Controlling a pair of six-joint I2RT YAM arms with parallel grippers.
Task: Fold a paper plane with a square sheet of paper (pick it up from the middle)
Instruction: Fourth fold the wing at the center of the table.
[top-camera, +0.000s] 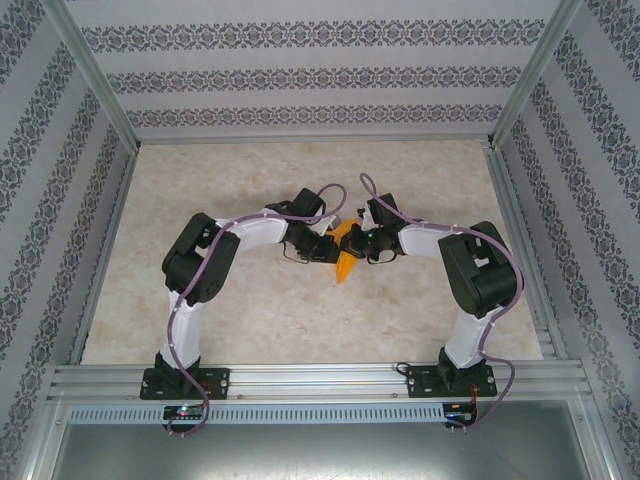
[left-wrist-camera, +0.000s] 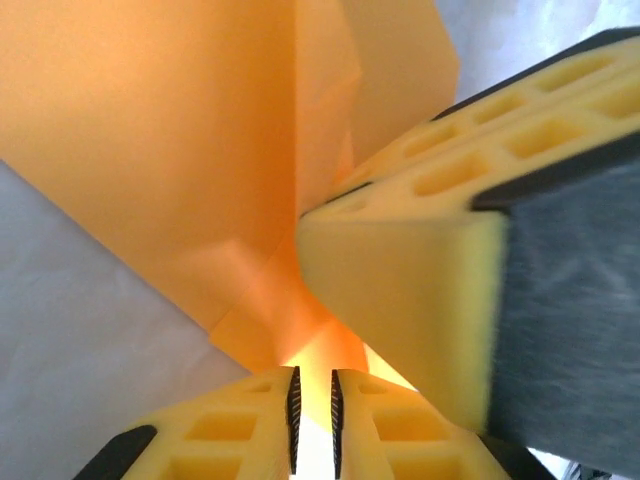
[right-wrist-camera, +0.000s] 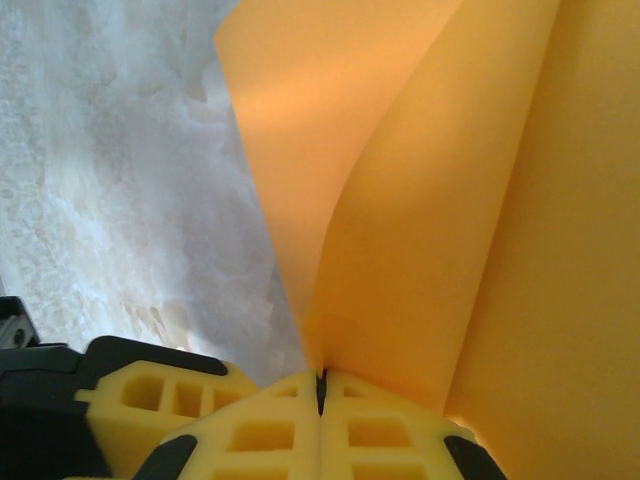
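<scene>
The orange-yellow paper (top-camera: 345, 264) hangs folded between the two arms over the middle of the table, its point drooping toward the near side. It is a creased, layered shape rather than a flat sheet. My right gripper (top-camera: 359, 243) (right-wrist-camera: 321, 378) is shut on a curling fold of the paper (right-wrist-camera: 420, 200). My left gripper (top-camera: 334, 250) (left-wrist-camera: 314, 376) has its jaws a narrow gap apart, with the paper (left-wrist-camera: 180, 150) running into that gap. In the left wrist view the right gripper's yellow fingers (left-wrist-camera: 400, 290) press in close from the right.
The pale marbled table (top-camera: 250, 310) is ringed by an aluminium frame (top-camera: 320, 380) and patterned walls. Both arms bend inward from their bases at the near edge, and their purple cables loop above the wrists.
</scene>
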